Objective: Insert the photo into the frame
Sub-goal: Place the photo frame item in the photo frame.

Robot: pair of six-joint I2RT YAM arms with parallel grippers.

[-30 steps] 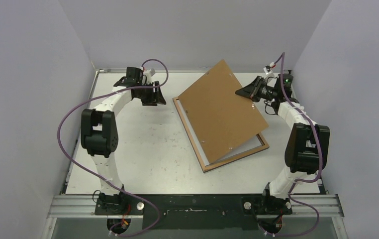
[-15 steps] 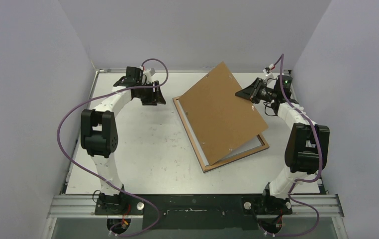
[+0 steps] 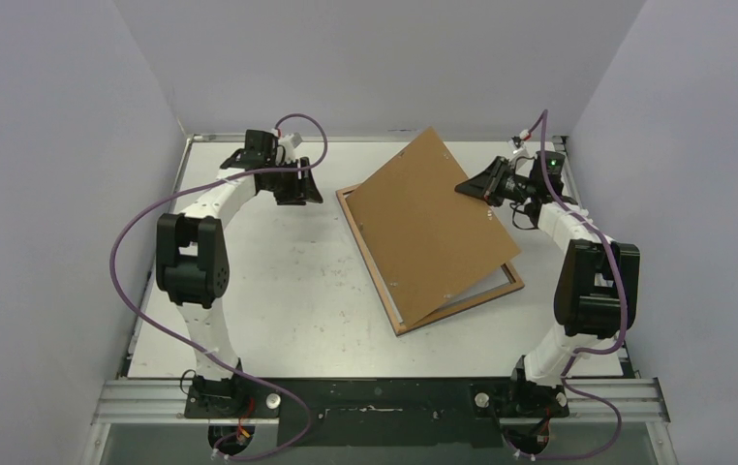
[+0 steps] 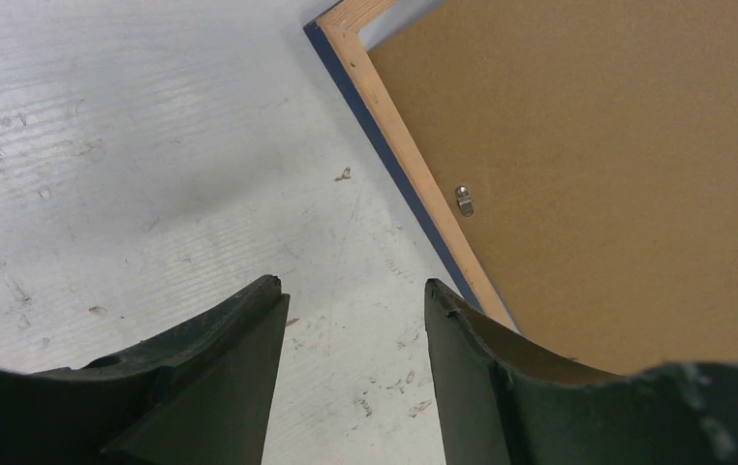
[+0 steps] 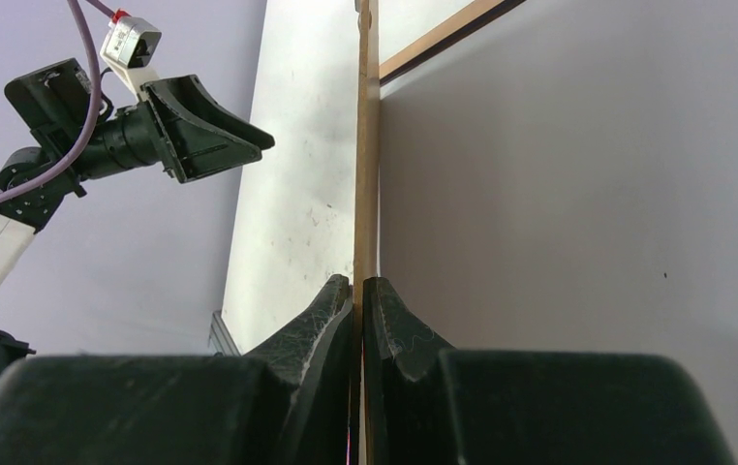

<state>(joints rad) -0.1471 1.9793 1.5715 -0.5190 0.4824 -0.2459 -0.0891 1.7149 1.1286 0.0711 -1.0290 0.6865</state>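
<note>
The frame [image 3: 462, 303] lies back-up on the tabletop [image 3: 268, 281], right of centre, and no photo shows up anywhere yet. The brown backing board [image 3: 438, 228] is tipped a bit less steeply than a second ago, with its low edge resting in the frame, though I'd guess the opening is getting cleared for the print. The right tool [image 3: 472, 184] is pinched tight on the board's raised edge. The left tool [image 3: 297, 189] hangs with its fingers apart, holding nothing, near the frame's far corner.

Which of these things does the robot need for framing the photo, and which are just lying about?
Job: frame, face down; backing board, tilted up, pinched by right gripper; left gripper, open. Photo not in view.
Just there: table; purple cables.
</note>
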